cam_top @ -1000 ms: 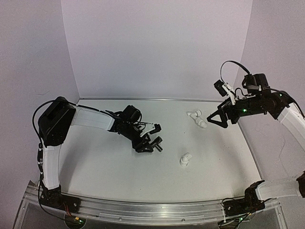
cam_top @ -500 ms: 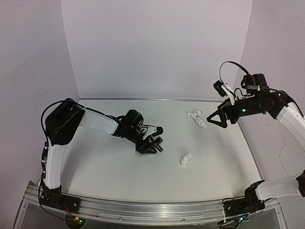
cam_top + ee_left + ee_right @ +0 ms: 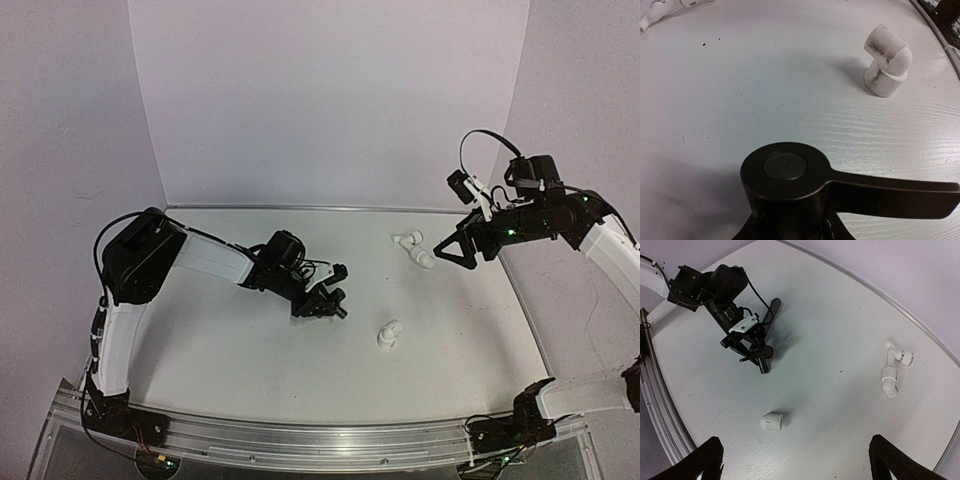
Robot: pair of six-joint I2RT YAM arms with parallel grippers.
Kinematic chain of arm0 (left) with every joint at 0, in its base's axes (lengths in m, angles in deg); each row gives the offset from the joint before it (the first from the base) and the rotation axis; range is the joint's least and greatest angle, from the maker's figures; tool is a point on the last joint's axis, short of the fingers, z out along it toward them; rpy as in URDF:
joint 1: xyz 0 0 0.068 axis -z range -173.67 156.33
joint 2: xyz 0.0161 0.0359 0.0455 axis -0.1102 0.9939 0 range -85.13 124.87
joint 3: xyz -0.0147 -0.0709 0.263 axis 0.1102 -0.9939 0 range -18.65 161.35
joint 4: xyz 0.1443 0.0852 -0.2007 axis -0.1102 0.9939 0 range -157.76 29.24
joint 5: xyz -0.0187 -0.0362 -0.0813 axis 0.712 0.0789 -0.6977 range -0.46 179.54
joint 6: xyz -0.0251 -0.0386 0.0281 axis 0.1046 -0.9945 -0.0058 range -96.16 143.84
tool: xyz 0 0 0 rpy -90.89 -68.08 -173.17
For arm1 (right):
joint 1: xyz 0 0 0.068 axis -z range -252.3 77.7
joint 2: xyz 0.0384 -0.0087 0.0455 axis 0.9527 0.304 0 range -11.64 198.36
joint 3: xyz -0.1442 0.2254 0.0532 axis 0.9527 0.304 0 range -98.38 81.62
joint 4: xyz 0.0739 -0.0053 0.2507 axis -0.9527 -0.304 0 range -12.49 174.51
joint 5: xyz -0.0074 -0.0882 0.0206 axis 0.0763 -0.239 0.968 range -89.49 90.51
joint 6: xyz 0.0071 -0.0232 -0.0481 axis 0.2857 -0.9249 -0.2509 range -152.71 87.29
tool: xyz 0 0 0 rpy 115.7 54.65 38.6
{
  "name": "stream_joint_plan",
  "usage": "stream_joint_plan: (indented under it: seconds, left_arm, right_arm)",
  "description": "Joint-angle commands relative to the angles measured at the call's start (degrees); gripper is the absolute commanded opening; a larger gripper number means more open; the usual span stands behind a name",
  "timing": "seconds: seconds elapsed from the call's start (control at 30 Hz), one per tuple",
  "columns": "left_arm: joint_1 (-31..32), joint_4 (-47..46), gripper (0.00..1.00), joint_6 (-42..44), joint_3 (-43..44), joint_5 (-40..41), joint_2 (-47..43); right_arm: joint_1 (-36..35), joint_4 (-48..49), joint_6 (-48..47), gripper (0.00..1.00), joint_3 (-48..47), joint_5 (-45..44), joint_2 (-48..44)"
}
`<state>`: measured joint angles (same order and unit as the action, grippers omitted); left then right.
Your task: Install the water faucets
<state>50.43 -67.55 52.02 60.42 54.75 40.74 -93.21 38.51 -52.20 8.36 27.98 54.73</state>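
Note:
The dark grey faucet (image 3: 790, 180) fills the bottom of the left wrist view, its round cap facing the camera and its thin lever handle running off to the right. My left gripper (image 3: 320, 297) is shut on the faucet (image 3: 338, 311) just above the middle of the table. A white elbow fitting (image 3: 389, 335) (image 3: 887, 62) (image 3: 771, 421) lies apart from it on the table. A second white fitting assembly (image 3: 414, 250) (image 3: 892, 372) lies further back. My right gripper (image 3: 446, 252) hovers open beside that assembly, holding nothing.
The white table (image 3: 230, 350) ends in a straight rim (image 3: 865, 292) against the white back and side walls. A metal rail (image 3: 300, 440) with both arm bases runs along the near edge.
The left gripper has closed on the faucet and shifted slightly to the right with it. The right arm has stayed still.

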Motion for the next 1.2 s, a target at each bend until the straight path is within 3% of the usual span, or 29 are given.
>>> stream_joint_plan:
  seconds: [0.0, 0.13, 0.3, 0.63, 0.9, 1.0, 1.17]
  left_arm:
    - [0.61, 0.16, 0.12, -3.04, 0.51, 0.16, -2.92]
    - [0.85, -1.54, 0.0, -8.15, -1.08, -0.27, -7.88]
    - [1.24, -3.29, 0.0, -18.32, -1.66, -1.38, -14.59]
    - [1.32, -7.47, 0.0, -48.5, 2.16, 1.94, -25.9]
    - [2.69, -16.69, 0.0, -69.2, 3.6, 13.77, -31.7]
    - [4.36, -25.03, 0.0, -71.01, 1.58, 15.63, -32.96]
    - [7.57, -32.77, 0.0, -64.39, -0.34, 11.74, -33.7]
  right_arm:
    - [-0.06, 0.1, -0.63, 0.98, -0.99, -0.27, 0.74]
    - [-0.07, 0.03, -0.85, 0.98, -2.4, 0.55, 1.96]
    - [-0.06, 0.06, -1.42, 0.98, -4.62, 2.67, 3.84]
    - [-0.07, 2.25, -1.93, 0.98, -7.54, 10.78, 6.75]
    - [-0.04, 10.68, 2.75, 0.97, -8.87, 16.02, 9.57]
    - [-0.06, 15.04, 5.95, 0.96, -8.07, 20.11, 10.2]
    - [-0.08, 17.78, 8.25, 0.9, -9.94, 24.99, 10.58]
